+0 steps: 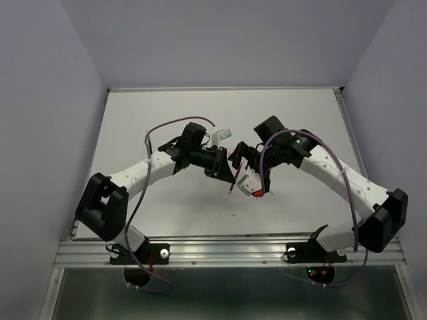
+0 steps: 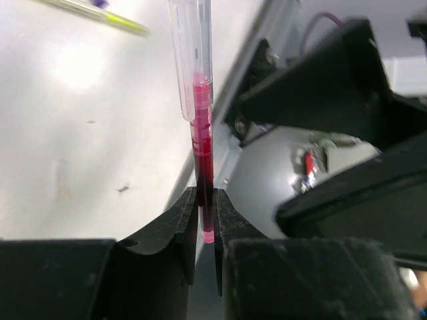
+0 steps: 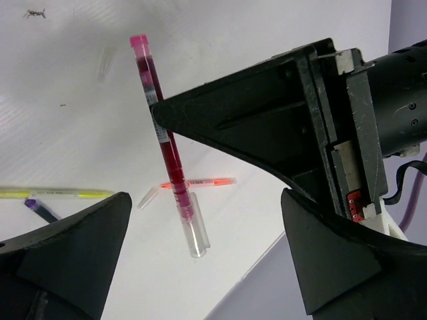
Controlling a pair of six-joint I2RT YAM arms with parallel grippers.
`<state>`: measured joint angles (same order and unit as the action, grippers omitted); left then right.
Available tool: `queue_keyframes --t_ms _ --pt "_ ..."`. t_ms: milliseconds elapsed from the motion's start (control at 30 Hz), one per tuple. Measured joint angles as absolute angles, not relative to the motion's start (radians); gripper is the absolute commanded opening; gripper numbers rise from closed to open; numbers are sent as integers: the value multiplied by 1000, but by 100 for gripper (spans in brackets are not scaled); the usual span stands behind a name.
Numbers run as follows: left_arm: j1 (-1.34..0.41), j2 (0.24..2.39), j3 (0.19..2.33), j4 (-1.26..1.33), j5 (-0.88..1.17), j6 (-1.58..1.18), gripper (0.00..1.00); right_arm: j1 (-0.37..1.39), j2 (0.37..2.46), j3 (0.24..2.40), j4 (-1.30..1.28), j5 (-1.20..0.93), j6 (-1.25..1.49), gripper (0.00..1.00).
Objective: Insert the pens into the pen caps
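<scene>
Our left gripper [image 2: 205, 203] is clamped on the red pen [image 2: 202, 147] near its tail, and the pen's long axis runs crosswise to the gripper's fingers. The pen cap [image 3: 192, 230] sits partway over the far tip, above the tabletop [image 3: 267, 40]. Our right gripper [image 3: 207, 200] is spread wide either side of the cap, so we judge it the arm better placed to push the cap along that axis.

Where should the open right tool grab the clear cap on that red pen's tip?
Probably pinch the clear cap across its empty free end, coming in sideways: it's a slim round tube partly on the red pen, whose other end the left tool clamps.
</scene>
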<state>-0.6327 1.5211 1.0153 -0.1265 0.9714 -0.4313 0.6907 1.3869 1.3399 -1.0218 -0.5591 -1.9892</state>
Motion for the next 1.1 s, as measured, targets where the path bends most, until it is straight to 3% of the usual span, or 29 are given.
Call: queue_keyframes --t_ms 300,533,733,900,1100 --pt "-593 1508 1017 -133 568 -455 0 669 1387 1387 -950 -580 -1763 100" --pt "-476 1487 1024 -181 204 -485 0 533 1405 1387 -794 -653 -1560 100" --pt "-396 1491 1041 -218 -9 -500 0 451 1407 1316 -407 -671 -1071 100" --pt "-323 1538 1081 -252 -111 -485 0 438 1420 1162 29 -372 -489 100" --pt "-241 1660 1183 -297 -174 -418 0 383 1523 1178 150 -9 -70 100"
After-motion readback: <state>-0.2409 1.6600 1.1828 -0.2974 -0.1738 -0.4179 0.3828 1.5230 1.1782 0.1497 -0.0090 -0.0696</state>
